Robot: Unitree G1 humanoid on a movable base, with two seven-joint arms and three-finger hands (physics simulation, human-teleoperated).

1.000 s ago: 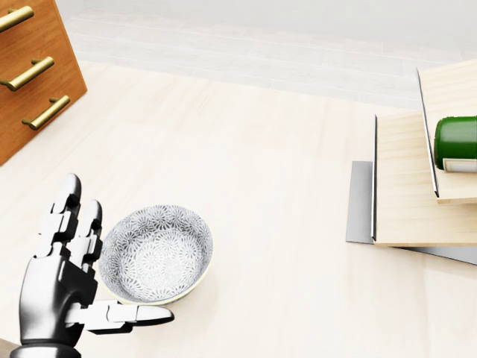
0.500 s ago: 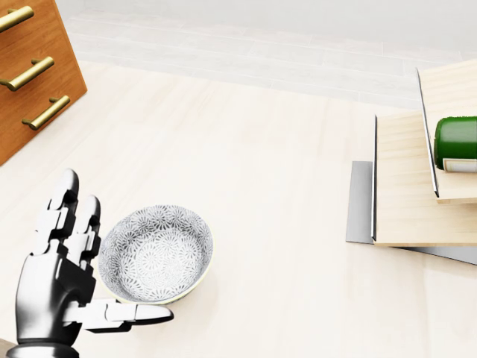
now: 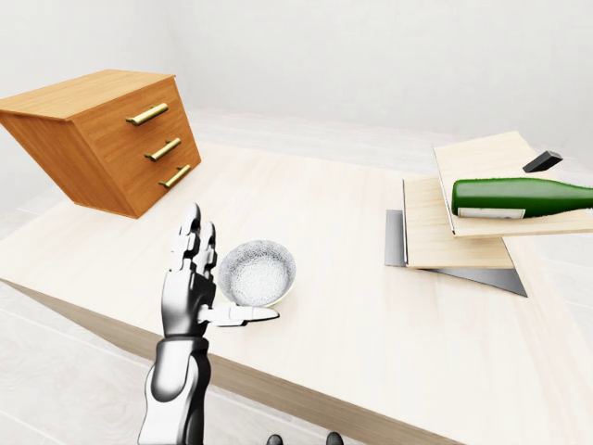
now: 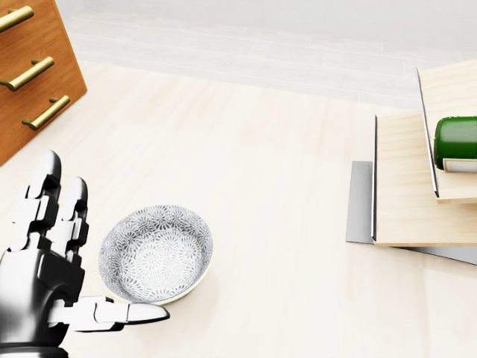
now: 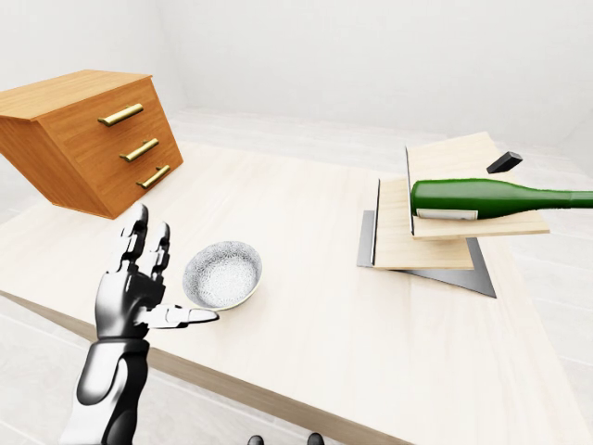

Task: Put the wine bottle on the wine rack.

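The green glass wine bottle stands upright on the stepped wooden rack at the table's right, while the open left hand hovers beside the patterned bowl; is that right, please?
Not quite: the green glass wine bottle lies on its side on the stepped wooden rack, as the right-eye view shows. The open left hand does hover beside the patterned bowl.

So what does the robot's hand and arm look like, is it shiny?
Yes. The left hand is shiny silver metal with dark black joints between blocky finger segments. It has several fingers, each with a rounded tip. The forearm below is smooth, glossy silver with a dark band at the wrist. No cables or markings show.
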